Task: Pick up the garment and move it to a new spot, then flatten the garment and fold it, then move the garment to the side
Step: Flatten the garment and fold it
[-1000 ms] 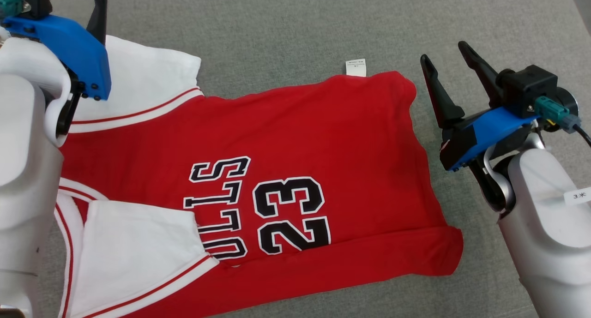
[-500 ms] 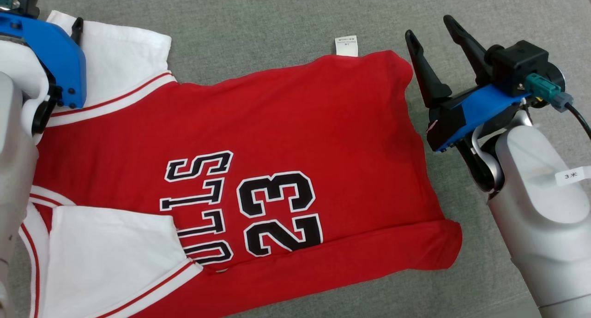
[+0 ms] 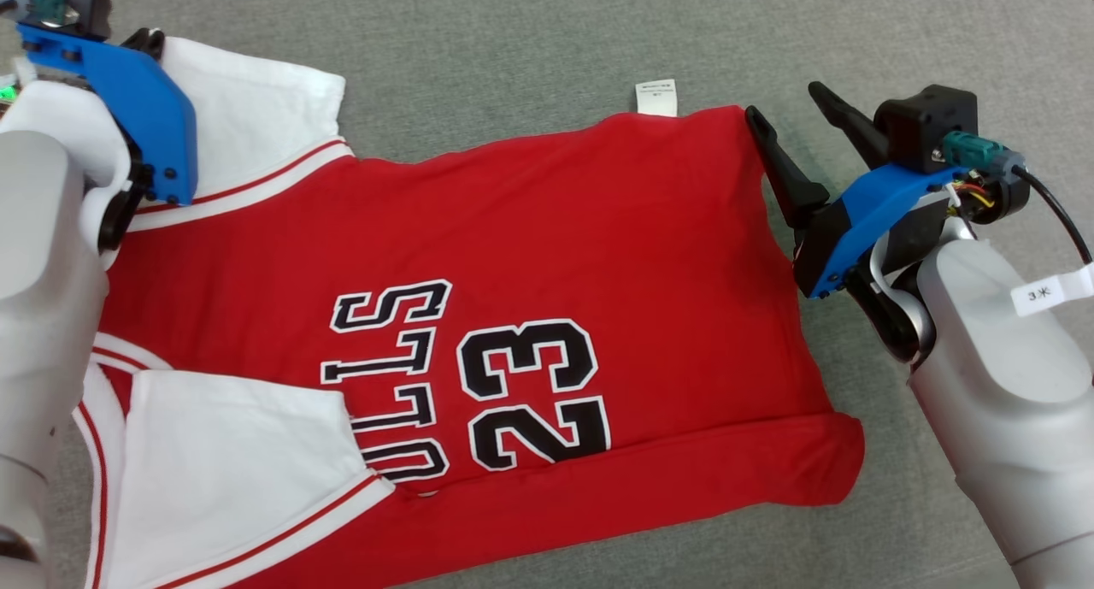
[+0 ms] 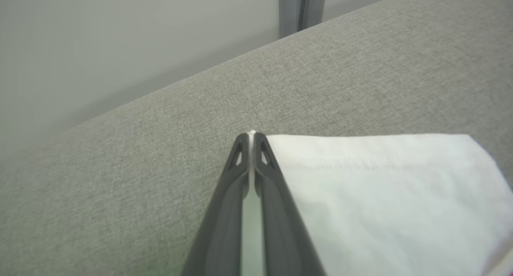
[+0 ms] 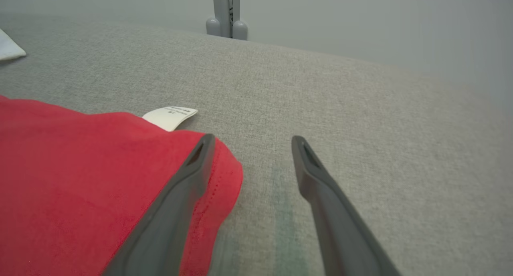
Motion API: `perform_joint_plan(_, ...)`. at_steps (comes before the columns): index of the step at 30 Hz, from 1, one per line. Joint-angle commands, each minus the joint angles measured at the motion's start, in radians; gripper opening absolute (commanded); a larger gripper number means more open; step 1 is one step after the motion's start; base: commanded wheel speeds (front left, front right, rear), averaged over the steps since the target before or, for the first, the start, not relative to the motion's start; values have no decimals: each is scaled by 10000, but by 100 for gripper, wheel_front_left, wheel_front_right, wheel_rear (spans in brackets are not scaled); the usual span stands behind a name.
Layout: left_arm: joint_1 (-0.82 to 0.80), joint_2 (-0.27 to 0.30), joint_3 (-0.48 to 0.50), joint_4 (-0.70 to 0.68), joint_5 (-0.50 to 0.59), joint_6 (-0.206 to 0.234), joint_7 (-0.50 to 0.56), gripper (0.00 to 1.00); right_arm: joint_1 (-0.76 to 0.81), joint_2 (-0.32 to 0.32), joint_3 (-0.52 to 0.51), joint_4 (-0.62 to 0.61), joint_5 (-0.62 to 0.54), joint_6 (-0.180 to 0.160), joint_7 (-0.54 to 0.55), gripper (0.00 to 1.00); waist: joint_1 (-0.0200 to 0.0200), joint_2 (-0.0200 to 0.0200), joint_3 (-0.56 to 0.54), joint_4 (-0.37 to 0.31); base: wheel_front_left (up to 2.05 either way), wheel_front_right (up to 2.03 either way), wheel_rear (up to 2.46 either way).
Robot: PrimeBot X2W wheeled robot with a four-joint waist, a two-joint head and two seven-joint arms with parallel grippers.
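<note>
We're seeing the left gripper [image 4: 251,136] clenching the white sleeve corner [image 4: 360,188] of the garment [image 3: 530,230], which is lying spread on the grey fabric surface [image 3: 513,33]. The right gripper [image 5: 250,142] is hanging released, straddling the red hem corner [image 5: 226,172]. Risk, we're judging: the thin tip pinch slipping, or the right gripper catching only the edge, bunching the lift. A pale wall [image 4: 100,35] and grey post [image 5: 225,11] are standing behind.

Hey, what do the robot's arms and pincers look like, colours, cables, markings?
Both forearms are pale grey-white shells, the right forearm bearing a white label. Each wrist carries a blue bracket and a black camera block with a teal plug; a black cable leaves the right one. The left pincer and right pincer have two long dark fingers.
</note>
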Motion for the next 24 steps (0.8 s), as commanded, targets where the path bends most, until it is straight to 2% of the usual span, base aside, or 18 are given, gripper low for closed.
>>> perform_joint_plan(1,-264,-98,-212,-3,-85,-6,-169,0,-289,-76,141,237,104,2,194,100,1,0,-19,135,0,0,0)
perform_joint_plan(12,-478,-396,-928,21,-520,-6,-762,0,-814,-16,790,1640,517,2,727,100,1,0,-101,654,0,0,0)
perform_joint_plan(13,-495,-439,-1059,47,-637,-6,-903,0,-795,98,933,1933,721,2,804,91,1,0,-126,729,0,0,0)
perform_joint_plan(14,-495,-439,-1059,47,-637,-6,-903,0,-795,98,933,1933,721,2,804,91,1,0,-126,729,0,0,0)
perform_joint_plan(15,-521,-425,-1102,66,-669,-6,-982,0,-815,169,974,1994,863,2,741,53,1,0,-141,750,0,0,0)
perform_joint_plan(16,-542,-428,-1166,76,-708,-6,-1070,0,-872,181,981,2029,982,3,624,0,1,0,-167,778,0,0,0)
perform_joint_plan(24,-554,-500,-1162,161,-1086,-6,-2264,0,-1303,-236,794,2723,643,0,-679,0,1,0,-641,1023,0,0,0)
